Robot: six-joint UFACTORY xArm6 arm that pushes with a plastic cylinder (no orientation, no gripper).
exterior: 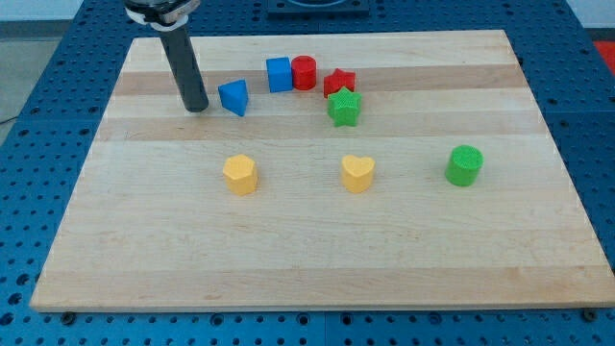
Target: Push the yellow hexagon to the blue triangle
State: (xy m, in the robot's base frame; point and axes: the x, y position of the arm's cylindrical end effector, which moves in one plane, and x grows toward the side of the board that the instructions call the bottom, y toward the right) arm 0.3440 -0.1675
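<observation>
Nearest the camera, a broad stretch of the wooden board (317, 259) runs along the view's bottom with nothing on it. Just beyond sits a loose row of three pieces: the yellow hexagon (240, 174) toward the view's left, a yellow heart (358, 173) near the middle, and a green cylinder (465, 164) off to the view's right, all well apart from each other.

That yellow hexagon is the piece to be moved, and nothing touches it. Its target, the blue triangle (233, 97), lies farther back, almost straight up the view from it, with bare wood between the two. A push toward the view's top would probably carry it there, so I judge the rod needs to come round to the hexagon's near side first.

Farther back and to the right of the triangle, a green star (343, 107) touches a red star (338, 83), with a red cylinder (304, 72) and a blue cube (279, 74) side by side to the left of them. This cluster sits to one side of the likely path.

My tip (196, 107) rests on the board just left of the blue triangle, with a narrow gap showing between them, and well away from the hexagon. The arm carries only this rod, so there are no jaws to spread or close.
</observation>
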